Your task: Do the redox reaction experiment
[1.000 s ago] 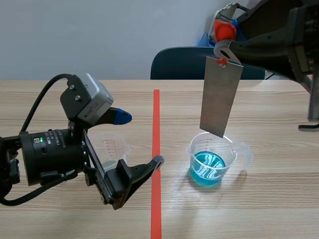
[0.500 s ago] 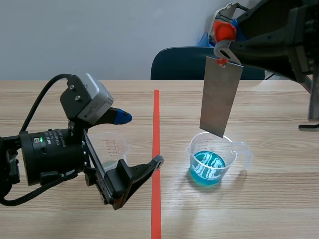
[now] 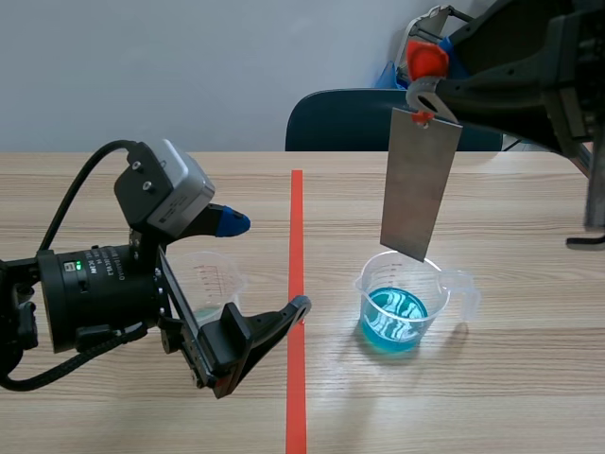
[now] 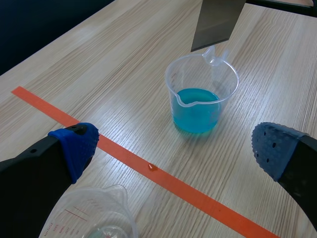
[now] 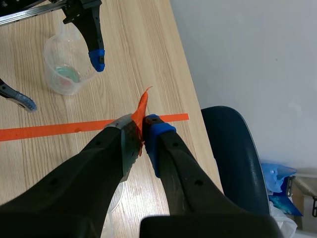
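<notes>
Scene view, right jaws pinching metal plate (image 3: 421,182), left jaws spread wide

Matt metal plate (image 3: 419,184), clear plastic beaker (image 3: 402,303)

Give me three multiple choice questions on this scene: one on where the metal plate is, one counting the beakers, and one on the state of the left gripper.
1. Where is the metal plate?
A) lying flat
B) hanging above the beaker of blue liquid
C) sunk to the bottom of the liquid

2. How many clear beakers stand on the table?
A) one
B) two
C) three

3. How is the left gripper?
A) open
B) shut on nothing
C) shut on a beaker

Answers:
1 B, its lower edge hangs over the rim, clear of the liquid.
2 B, the blue-filled one and a nearly empty beaker by the left gripper.
3 A, its fingers stand wide apart with nothing pressed between them.
</notes>
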You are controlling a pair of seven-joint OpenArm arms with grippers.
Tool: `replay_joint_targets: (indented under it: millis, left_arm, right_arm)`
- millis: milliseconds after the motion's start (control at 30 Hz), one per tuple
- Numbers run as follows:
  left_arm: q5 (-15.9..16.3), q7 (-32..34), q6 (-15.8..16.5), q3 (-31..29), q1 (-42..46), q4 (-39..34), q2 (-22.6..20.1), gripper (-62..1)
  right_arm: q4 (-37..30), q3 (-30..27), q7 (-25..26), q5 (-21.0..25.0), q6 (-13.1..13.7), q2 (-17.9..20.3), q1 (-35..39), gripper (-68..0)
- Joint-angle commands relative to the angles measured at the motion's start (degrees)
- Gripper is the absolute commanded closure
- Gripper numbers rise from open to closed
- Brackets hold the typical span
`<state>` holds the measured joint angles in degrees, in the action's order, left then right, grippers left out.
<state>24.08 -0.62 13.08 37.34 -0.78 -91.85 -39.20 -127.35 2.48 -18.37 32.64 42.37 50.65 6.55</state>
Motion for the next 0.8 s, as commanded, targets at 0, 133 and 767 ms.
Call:
replay_joint_targets:
  millis: [0, 133, 767]
  left_arm:
    - [0.17, 0.79, -0.02, -0.42, -0.04, -0.46, 0.85, -53.8]
    - [0.17, 0.76, 0.13, -0.42, -0.04, -0.46, 3.26, -15.4]
    - [-5.55, 0.81, 1.95, -0.39, -7.41, 8.17, 12.98, -3.2]
  right_arm:
    - [-0.26, -0.72, 0.22, 0.61, 0.35, 0.59, -0.68, -0.6]
    - [-0.26, -0.72, 0.22, 0.61, 0.35, 0.59, -0.68, -0.6]
    - [-0.26, -0.72, 0.07, 0.63, 0.35, 0.57, -0.66, -0.6]
